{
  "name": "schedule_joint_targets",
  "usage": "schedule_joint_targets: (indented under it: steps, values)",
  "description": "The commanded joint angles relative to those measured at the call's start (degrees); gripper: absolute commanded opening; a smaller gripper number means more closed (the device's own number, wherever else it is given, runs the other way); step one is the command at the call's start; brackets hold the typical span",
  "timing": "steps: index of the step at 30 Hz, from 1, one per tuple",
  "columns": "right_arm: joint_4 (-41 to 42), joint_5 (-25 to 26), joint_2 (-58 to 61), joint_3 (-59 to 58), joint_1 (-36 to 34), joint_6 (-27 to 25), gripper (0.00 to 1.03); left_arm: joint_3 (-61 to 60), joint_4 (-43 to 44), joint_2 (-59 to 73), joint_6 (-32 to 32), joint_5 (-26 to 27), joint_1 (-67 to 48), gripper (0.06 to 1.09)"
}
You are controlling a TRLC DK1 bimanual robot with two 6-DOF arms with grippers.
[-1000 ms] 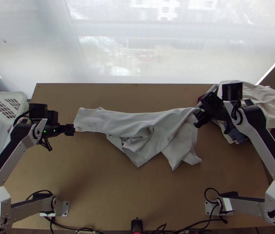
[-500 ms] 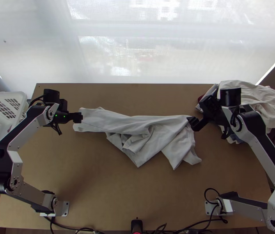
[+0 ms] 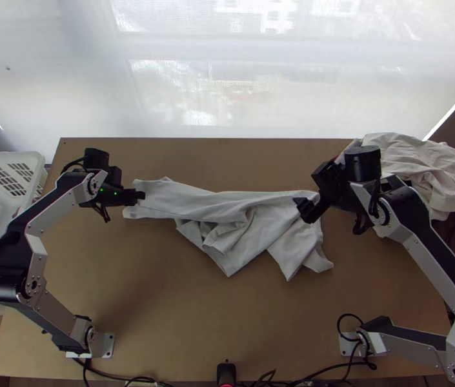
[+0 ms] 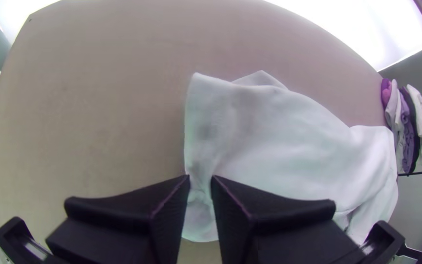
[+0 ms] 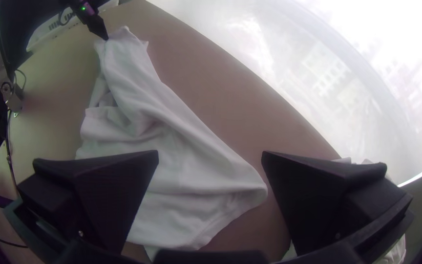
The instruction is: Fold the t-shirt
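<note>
The light grey t-shirt [image 3: 227, 209] lies lengthwise across the table, its far edge fairly straight and its near side bunched in loose folds. My left gripper [image 3: 140, 195] is at the shirt's left end; up close, the left gripper [image 4: 200, 178] is shut on a pinch of the shirt [image 4: 279, 142], wrinkled between the fingertips. At the shirt's right end, my right gripper [image 3: 304, 209] hangs over the cloth. The right gripper [image 5: 210, 155] stands open, with the rounded corner of the shirt [image 5: 186, 171] between and beyond its wide-set fingers.
A pile of white and other clothes [image 3: 434, 168] lies at the table's far right corner, partly behind the right arm. A white slotted basket [image 3: 1, 174] stands off the left edge. Bare wood [image 3: 208, 322] stretches along the near side.
My left gripper has moved right onto the shirt's end, closing on it. My right gripper let go of the far right corner, which dropped slightly, and has shifted left and nearer.
</note>
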Motion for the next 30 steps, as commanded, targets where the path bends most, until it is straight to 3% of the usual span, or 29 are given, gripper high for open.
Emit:
schedule_joint_targets:
  steps: [1,4,10,15,30]
  values:
    - [-0.5,0.6,0.0,0.6,4.2,1.0,0.98,0.4,-0.1,0.0,-0.6,1.3,0.0,0.14]
    - [-1.8,0.6,0.0,0.6,7.6,1.3,0.98,0.4,-0.2,-0.9,-1.2,1.3,0.0,0.09]
    - [-7.8,0.6,-0.2,-3.4,19.8,0.3,0.98,0.5,-0.9,-4.0,-1.8,1.3,0.0,0.09]
    - [-7.8,0.6,1.0,-8.4,30.1,-1.6,0.98,0.5,-2.7,-6.0,-2.1,1.2,0.4,0.09]
    - [14.3,0.7,20.4,-6.6,39.5,-0.4,0.87,-5.0,-2.5,-10.4,-3.5,1.6,0.6,0.09]
